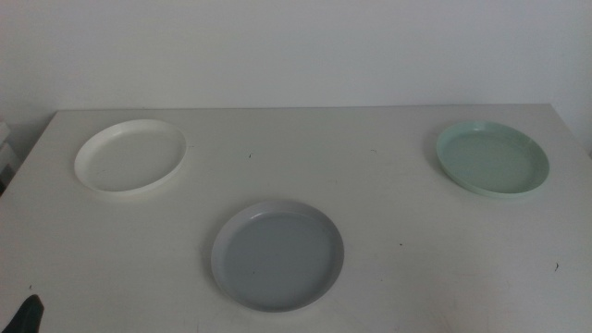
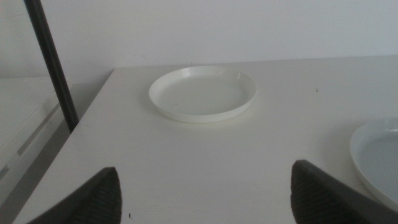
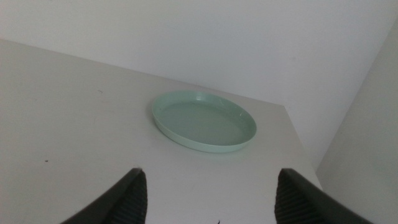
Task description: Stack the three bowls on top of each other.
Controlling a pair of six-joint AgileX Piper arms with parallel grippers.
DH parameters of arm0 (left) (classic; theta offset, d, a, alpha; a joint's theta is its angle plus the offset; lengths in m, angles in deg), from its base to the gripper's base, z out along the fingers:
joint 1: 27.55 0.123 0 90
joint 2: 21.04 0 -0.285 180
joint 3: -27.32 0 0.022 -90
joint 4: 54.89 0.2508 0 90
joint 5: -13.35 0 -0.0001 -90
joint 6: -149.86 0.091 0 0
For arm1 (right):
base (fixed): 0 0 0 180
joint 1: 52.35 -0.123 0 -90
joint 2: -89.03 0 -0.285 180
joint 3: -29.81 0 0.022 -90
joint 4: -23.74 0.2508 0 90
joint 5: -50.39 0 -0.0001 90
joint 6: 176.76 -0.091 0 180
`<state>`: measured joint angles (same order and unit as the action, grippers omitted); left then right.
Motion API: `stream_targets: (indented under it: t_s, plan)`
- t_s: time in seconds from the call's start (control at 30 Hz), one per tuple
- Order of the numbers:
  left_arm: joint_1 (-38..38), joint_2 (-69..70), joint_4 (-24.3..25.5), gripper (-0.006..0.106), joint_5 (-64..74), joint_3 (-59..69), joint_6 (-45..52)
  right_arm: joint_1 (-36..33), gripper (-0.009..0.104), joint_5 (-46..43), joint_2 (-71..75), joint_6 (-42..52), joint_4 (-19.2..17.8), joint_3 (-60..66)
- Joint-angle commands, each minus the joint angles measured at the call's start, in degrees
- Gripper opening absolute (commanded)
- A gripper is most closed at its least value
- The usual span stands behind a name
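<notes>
Three shallow bowls lie apart on the white table [image 1: 370, 185]. The white bowl [image 1: 129, 154] sits at the far left, the pale grey bowl [image 1: 277, 255] in the near middle, and the mint green bowl [image 1: 492, 157] at the far right. My left gripper [image 2: 205, 193] is open and empty, hovering short of the white bowl [image 2: 203, 93], with the grey bowl's rim [image 2: 376, 155] beside it. Only its dark tip [image 1: 26, 314] shows in the middle view's bottom left corner. My right gripper [image 3: 208, 196] is open and empty, short of the green bowl [image 3: 204, 120].
A white wall rises behind the table's far edge. A dark upright pole [image 2: 53, 62] stands beyond the table's left edge. The table's right edge [image 3: 301, 149] runs close beside the green bowl.
</notes>
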<state>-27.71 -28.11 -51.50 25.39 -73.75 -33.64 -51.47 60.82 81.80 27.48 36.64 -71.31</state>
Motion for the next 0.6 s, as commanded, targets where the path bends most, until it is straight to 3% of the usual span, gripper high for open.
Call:
stream_targets:
  t_s: [0.0, 0.33, 0.57]
  plan:
    - [-0.5, -2.1, 0.0, 0.105, -4.3, -3.0, -0.5, 0.0, 0.052, -4.1, 1.6, 0.5, -0.2, -0.4]
    - [-4.1, -15.1, -0.1, 0.105, -2.5, -15.2, -0.6, 0.0, 0.052, -4.1, 1.6, 0.5, -0.2, -0.4]
    - [-9.1, -27.7, 0.0, 0.105, 6.1, -28.2, -0.6, 0.0, 0.052, -4.1, 1.6, 0.5, -0.2, -0.4]
